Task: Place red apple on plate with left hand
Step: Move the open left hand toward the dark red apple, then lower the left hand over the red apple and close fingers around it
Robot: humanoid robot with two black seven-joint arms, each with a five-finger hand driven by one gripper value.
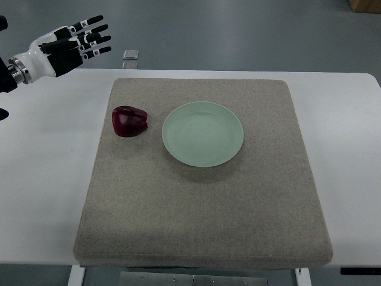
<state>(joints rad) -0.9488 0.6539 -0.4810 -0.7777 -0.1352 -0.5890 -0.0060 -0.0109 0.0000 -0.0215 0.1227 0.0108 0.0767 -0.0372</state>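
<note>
The red apple point(130, 121) is a dark, deep red, glossy, with a squat and slightly lumpy shape and a paler highlight on its top. It lies on the grey mat point(202, 232) that covers most of the white desk point(41, 179), close to the mat's left edge and nearer its far edge than its near one. Just to the right of it, apart but close, sits the pale green plate point(202, 134), round and bare, around the middle of the mat's far half.

My left hand point(74, 43) is up at the far left corner of the desk, above its far edge, with my fingers point(95, 27) stretched out and spread, holding nothing. The apple is well apart from it, toward the near side and to the right of my fingertips.
</note>
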